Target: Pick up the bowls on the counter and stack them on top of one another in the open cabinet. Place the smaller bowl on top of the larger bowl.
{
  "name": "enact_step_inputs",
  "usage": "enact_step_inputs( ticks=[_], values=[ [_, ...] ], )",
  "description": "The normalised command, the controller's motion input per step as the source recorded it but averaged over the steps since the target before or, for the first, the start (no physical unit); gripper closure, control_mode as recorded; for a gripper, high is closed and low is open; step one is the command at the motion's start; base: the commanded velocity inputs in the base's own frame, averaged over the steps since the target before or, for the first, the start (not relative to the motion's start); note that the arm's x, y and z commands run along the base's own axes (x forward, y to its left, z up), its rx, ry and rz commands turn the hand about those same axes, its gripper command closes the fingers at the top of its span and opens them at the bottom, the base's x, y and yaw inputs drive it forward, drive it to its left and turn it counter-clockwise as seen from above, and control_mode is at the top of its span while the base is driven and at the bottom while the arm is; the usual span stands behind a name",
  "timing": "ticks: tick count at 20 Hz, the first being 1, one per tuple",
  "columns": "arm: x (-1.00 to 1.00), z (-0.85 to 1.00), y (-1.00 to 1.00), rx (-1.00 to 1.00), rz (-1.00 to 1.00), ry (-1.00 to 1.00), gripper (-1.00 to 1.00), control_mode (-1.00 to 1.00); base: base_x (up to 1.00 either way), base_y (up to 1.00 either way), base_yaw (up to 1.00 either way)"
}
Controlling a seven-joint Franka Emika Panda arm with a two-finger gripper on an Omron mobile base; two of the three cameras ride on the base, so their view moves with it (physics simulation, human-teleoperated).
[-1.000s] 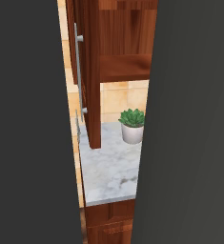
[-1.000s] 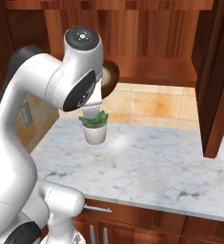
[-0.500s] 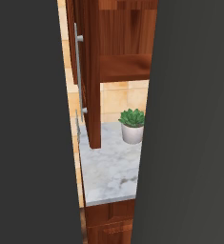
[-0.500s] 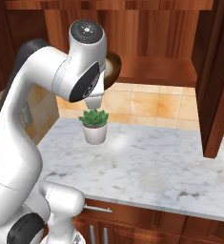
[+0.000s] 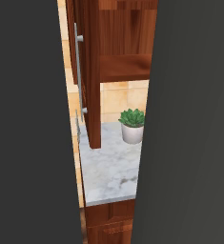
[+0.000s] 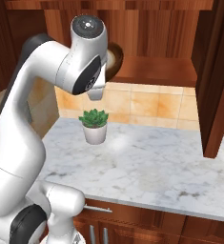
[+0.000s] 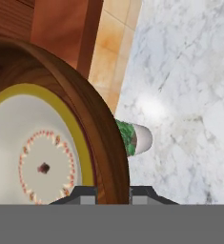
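Bowl carried up toward the open cabinet

The gripper [image 7: 112,193] pinches the bowl [image 7: 61,138] by its rim, high above the counter [image 6: 151,162]; best keep it level and clear the shelf [image 6: 156,71] edge before lowering

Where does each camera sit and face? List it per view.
Left base view: behind the arm to its left, looking through a narrow gap at the reddish-brown wooden open cabinet and white-grey marble counter.
Right base view: behind to its right, facing the same counter and cabinet; the white arm fills the left.
Hand view: looks along the hand, whose fingertips straddle the round dark brown bowl's rim.
All share the white pot with green succulent.
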Motion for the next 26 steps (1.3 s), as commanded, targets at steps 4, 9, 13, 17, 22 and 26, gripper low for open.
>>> enact_step_inputs(
  ticks=[4,9,13,17,22,26],
  values=[
    [0.30,0.04,0.00,0.00,-0.03,-0.01,1.00,-1.00,0.00,0.00,0.00],
    [0.38,0.00,-0.01,0.01,-0.03,0.00,1.00,-1.00,0.00,0.00,0.00],
    [0.40,0.02,0.00,0.02,-0.02,0.00,1.00,-1.00,0.00,0.00,0.00],
    [0.38,0.02,0.00,0.01,-0.01,0.00,1.00,-1.00,0.00,0.00,0.00],
    [0.38,0.00,0.00,0.01,-0.01,0.00,1.00,-1.00,0.00,0.00,0.00],
    [0.39,0.00,0.00,0.00,0.00,0.00,1.00,-1.00,0.00,0.00,0.00]
  ],
)
